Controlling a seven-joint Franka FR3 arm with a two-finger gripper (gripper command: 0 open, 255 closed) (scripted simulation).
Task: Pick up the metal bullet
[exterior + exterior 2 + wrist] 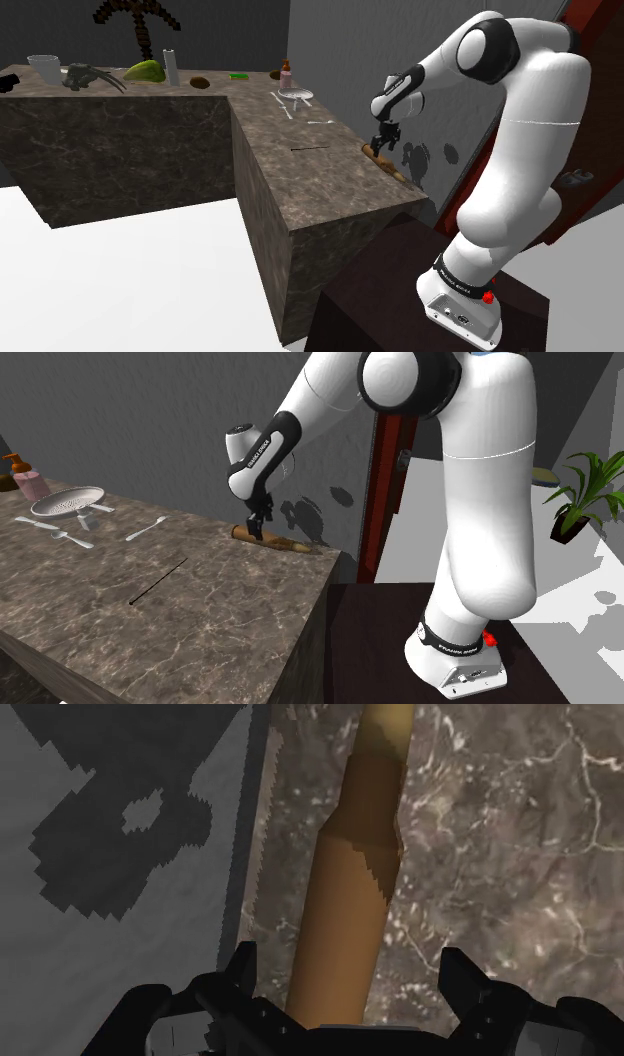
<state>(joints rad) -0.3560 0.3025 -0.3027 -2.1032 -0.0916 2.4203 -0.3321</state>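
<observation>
A long brass-brown bullet [396, 168] lies flat on the dark marbled counter [300, 180], right along the edge that runs by the grey wall. In the second exterior view the bullet [288, 543] rests near the counter's far corner. My black gripper [386, 143] is directly over one end of it, pointing down, with its tips [257, 530] low against the bullet. Seen from the wrist, the bullet [360, 854] runs away from the gripper [345, 969] between the two fingers. Both fingers stand apart with a gap on each side of it, so the gripper is open.
A thin black rod [158, 581] lies mid-counter. Spoons [148, 530], a perforated white dish [66, 501] and a pink bottle [30, 482] sit further along. The grey wall [120, 834] runs close beside the bullet. A dark red door [390, 472] stands behind the arm.
</observation>
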